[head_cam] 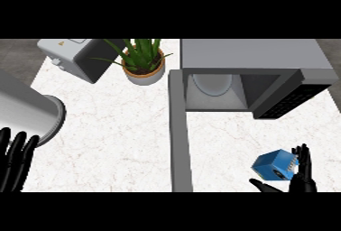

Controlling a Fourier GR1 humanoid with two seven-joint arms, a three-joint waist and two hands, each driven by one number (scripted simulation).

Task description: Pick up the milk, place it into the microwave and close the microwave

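Note:
The milk is a small blue carton lying tilted on the white counter at the lower right. My right hand is just to its right, fingers straight and pointing up, thumb spread out under the carton; the fingers are beside the carton, not curled round it. The microwave stands at the back right with its door swung wide open toward me, showing the cavity and its round turntable. My left hand rests open at the lower left edge, fingers up.
A potted green plant stands left of the microwave. A grey toaster sits at the back left. A large steel cylinder lies at the left edge above my left hand. The open door splits the counter down the middle.

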